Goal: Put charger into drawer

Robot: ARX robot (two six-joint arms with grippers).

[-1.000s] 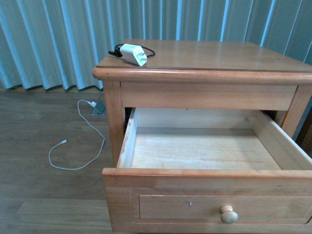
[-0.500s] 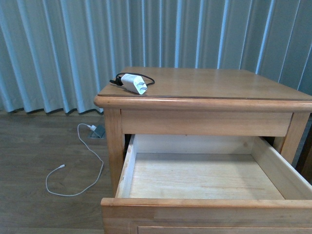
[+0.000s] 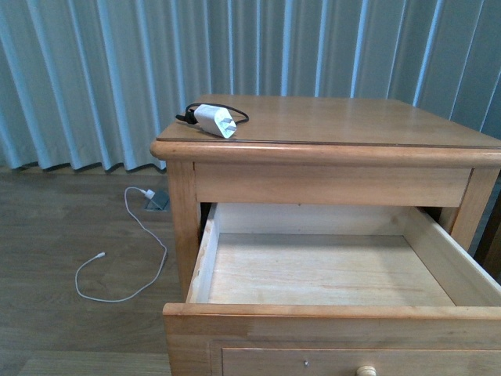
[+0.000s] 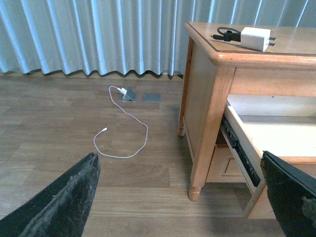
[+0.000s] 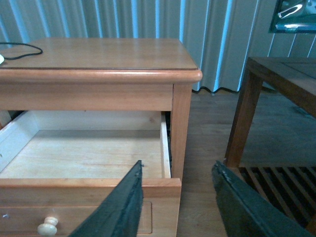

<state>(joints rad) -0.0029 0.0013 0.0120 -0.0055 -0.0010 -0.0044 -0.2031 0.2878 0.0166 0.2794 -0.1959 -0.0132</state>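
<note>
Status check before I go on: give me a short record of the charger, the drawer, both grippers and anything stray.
charger: lying on nightstand top, near its left front corner, black cord looped behind it
drawer: pulled open, nothing visible inside
left gripper: open, holding nothing
right gripper: open, holding nothing
stray: white cable on the floor, left of the nightstand
progress: charger not yet picked up

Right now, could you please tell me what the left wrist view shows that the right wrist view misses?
Only the left wrist view shows the small white charger block whole and the long thin white cable on the floor. Only the right wrist view shows the round cream knob and a dark wooden table. Both show the open light-wood drawer.
</note>
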